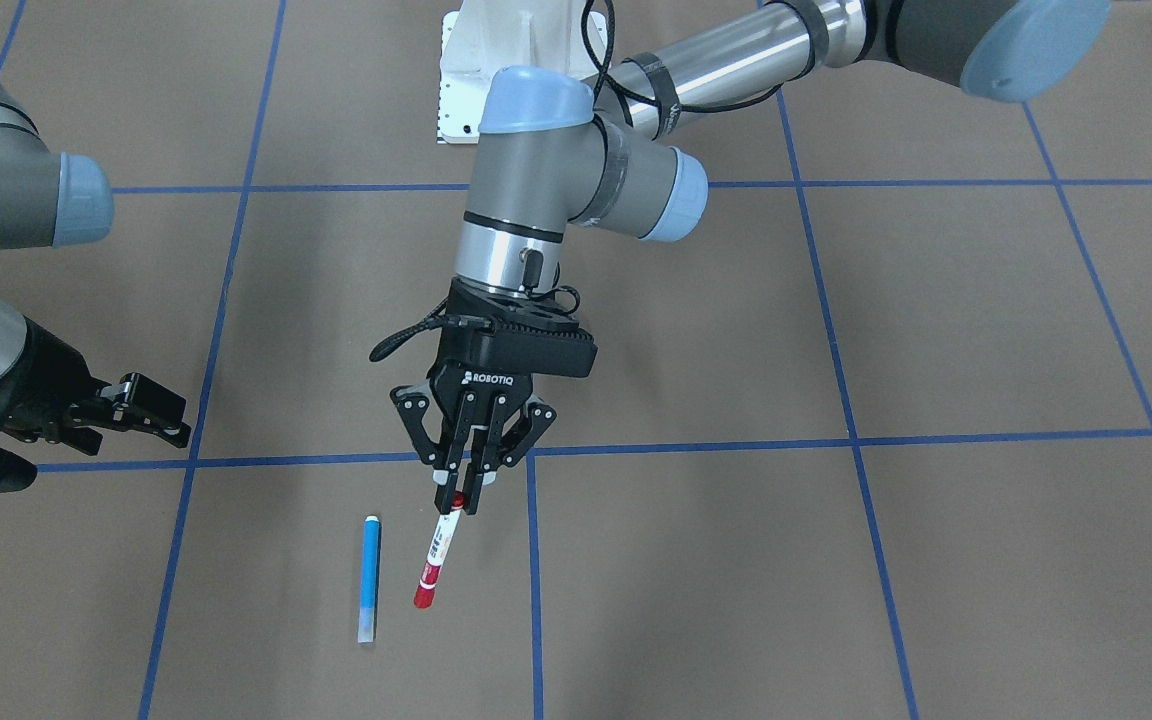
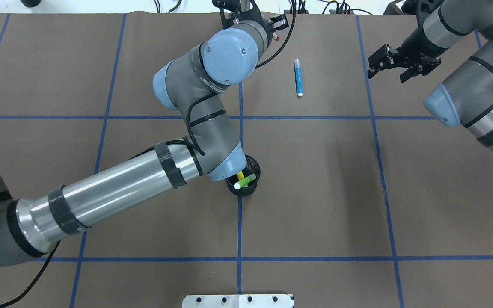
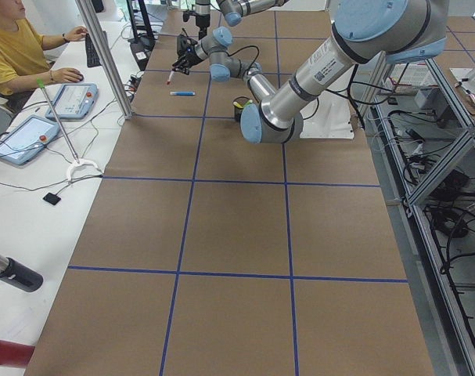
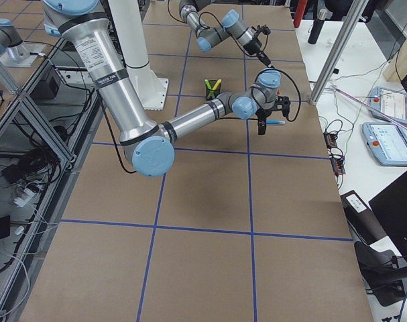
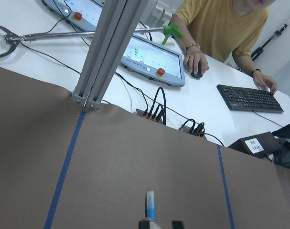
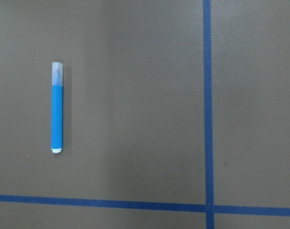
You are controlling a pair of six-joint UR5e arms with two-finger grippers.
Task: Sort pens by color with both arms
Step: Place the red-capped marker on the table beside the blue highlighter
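Exterior front-facing view: the left gripper [image 1: 461, 497] has its jaws clenched on the upper end of the red pen [image 1: 436, 556]. The pen hangs tilted below the fingers with its red cap lowest, its long axis slanting down and away from the robot. The cap hangs clear of the table [image 1: 836, 560].

Just beside it the blue pen [image 1: 370, 578] lies flat on the table. Its long axis runs almost straight away from the robot, with the clear pale cap at the end farthest from the base.

The right gripper [image 2: 390, 67] hovers near the blue pen, its jaws spread and empty. Well back towards the robot, the light green pen [image 2: 245, 181] and the yellow pen [image 2: 241, 174] lean inside the black mesh cup [image 2: 255, 164].

I judge these pens to be light, stiff and smooth-barrelled, so they may roll, or swing in an end grip. The blue one looks best pinched at mid-barrel, across its long axis.
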